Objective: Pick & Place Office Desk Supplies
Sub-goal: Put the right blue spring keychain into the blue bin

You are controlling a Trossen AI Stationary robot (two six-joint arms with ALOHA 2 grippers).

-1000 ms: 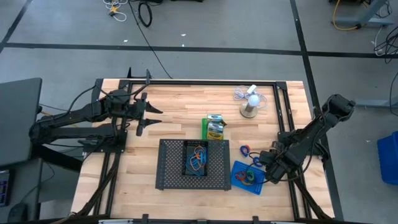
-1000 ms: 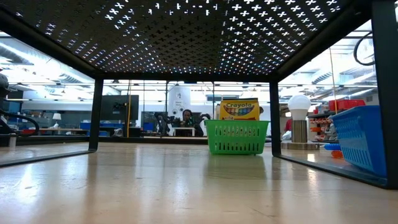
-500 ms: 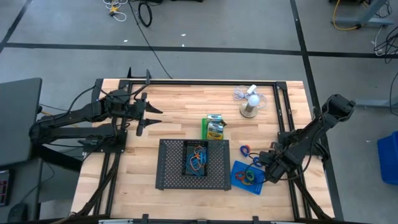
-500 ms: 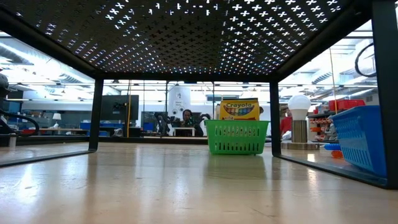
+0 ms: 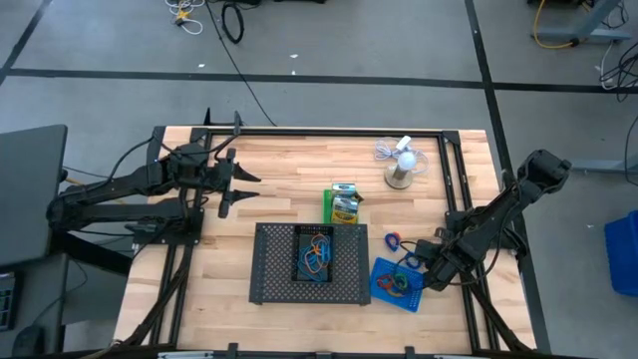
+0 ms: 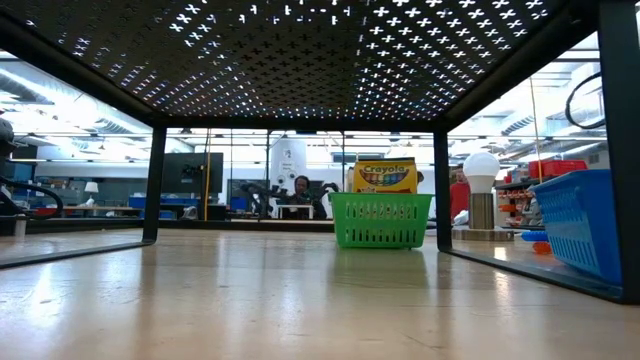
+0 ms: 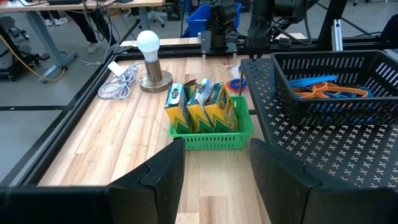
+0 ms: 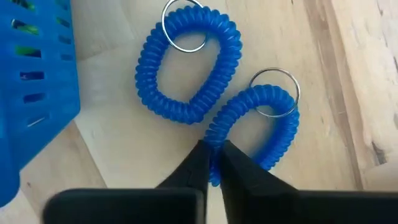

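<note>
Two blue coiled loops with metal rings lie on the wood beside the blue bin (image 8: pixel 34 74). My right gripper (image 8: pixel 213 163) is down at the table by the blue bin (image 5: pixel 397 284) and is shut on the nearer loop (image 8: pixel 264 121); the other loop (image 8: pixel 186 68) lies free. My left gripper (image 7: pixel 214 177) hovers open at the table's far left (image 5: pixel 237 189), nothing between its fingers. The green bin (image 5: pixel 344 204) holds the yellow crayon box (image 6: pixel 385 176) and green-white boxes (image 7: pixel 198 104). More loops (image 5: pixel 317 257) lie in a black bin on the mesh tray. My right gripper pinches the blue loop's coiled strand (image 8: pixel 219 132) between its two fingertips, on the side away from the metal ring (image 8: pixel 273 93). The fingers come from above, pointing down, across the strand. The loop lies flat on the table.
The large black mesh tray (image 5: pixel 269 269) stands at the middle near side. A white light bulb (image 5: pixel 402 165) with its cable sits at the far right. A blue-and-red loop (image 5: pixel 392 240) lies left of my right gripper. The blue bin holds coloured loops.
</note>
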